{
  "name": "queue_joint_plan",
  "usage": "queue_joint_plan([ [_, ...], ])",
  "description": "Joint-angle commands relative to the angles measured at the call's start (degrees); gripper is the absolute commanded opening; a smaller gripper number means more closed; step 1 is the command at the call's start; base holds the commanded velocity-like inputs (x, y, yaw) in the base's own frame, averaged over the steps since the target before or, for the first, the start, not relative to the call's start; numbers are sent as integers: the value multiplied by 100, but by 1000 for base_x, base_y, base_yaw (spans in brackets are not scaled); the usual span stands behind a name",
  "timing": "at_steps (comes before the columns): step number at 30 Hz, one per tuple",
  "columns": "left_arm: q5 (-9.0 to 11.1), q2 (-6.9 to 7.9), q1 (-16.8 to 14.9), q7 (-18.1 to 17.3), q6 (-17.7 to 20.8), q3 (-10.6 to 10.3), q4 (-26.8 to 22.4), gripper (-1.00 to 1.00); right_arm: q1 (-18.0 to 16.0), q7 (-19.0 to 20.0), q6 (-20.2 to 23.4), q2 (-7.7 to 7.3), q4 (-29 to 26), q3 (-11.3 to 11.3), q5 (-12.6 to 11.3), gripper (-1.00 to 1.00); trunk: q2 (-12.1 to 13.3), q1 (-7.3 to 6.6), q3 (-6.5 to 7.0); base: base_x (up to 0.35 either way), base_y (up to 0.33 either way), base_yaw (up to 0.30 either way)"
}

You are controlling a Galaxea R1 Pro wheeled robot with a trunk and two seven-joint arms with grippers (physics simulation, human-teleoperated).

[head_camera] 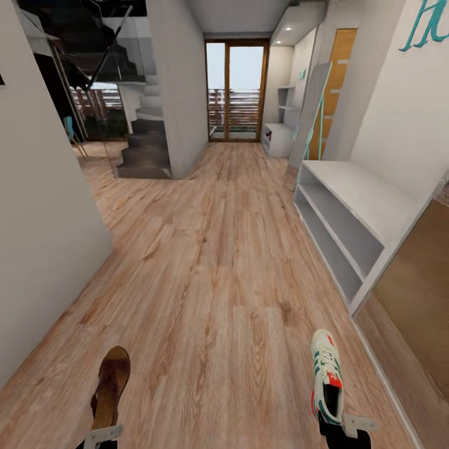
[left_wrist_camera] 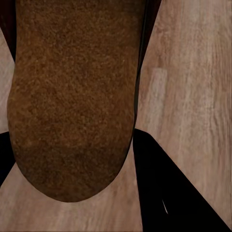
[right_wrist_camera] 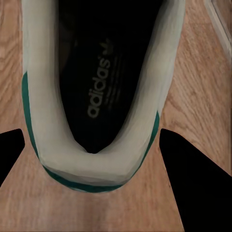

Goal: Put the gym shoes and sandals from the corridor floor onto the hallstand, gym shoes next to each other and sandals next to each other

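In the head view, a brown sandal (head_camera: pixel 111 386) is seen at about 7 o'clock, held above the corridor floor (head_camera: pixel 212 274) with its toe pointing toward 12 o'clock. Its heel end is gripped by the left hand (head_camera: pixel 101 434), whose black fingers are clenched on it at the lower edge. In the left wrist view the tan footbed of the sandal (left_wrist_camera: pixel 72 106) is seen close up, with dark finger shapes on either side and the wood planks (left_wrist_camera: pixel 193 96) behind.

At about 5 o'clock a white gym shoe (head_camera: pixel 327 374) with teal stripes and red-orange accents is held, toe toward 12 o'clock. Its heel is grasped by the right hand (head_camera: pixel 346 427). In the right wrist view the gym shoe (right_wrist_camera: pixel 104 96) is viewed from the heel, its dark insole and printed logo being visible, with the dark fingers flanking it.

The hallstand (head_camera: pixel 355 218), white, long and open-fronted with two shelf levels, is set against the wall at about 2 o'clock, well apart from both shoes. A glazed door (head_camera: pixel 237 90) is seen at 12 o'clock and a staircase (head_camera: pixel 143 137) at about 10 o'clock.
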Motion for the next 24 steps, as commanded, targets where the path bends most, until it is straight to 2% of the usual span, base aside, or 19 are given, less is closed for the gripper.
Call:
queue_joint_plan([
  [1,-75,-3,-4,-31,-22,53,1,-100,-5,9,-19,1,6,-17,-4,-100,-2,3,2,336,0,-240],
  [9,-75,-3,-4,-28,-20,54,1,-100,-5,9,-27,9,12,-13,-4,-100,-2,3,61,336,0,-194],
  [24,-66,-3,-4,-27,-20,55,1,-100,-5,9,-28,10,15,-13,5,-100,-2,3,189,335,0,-80],
])
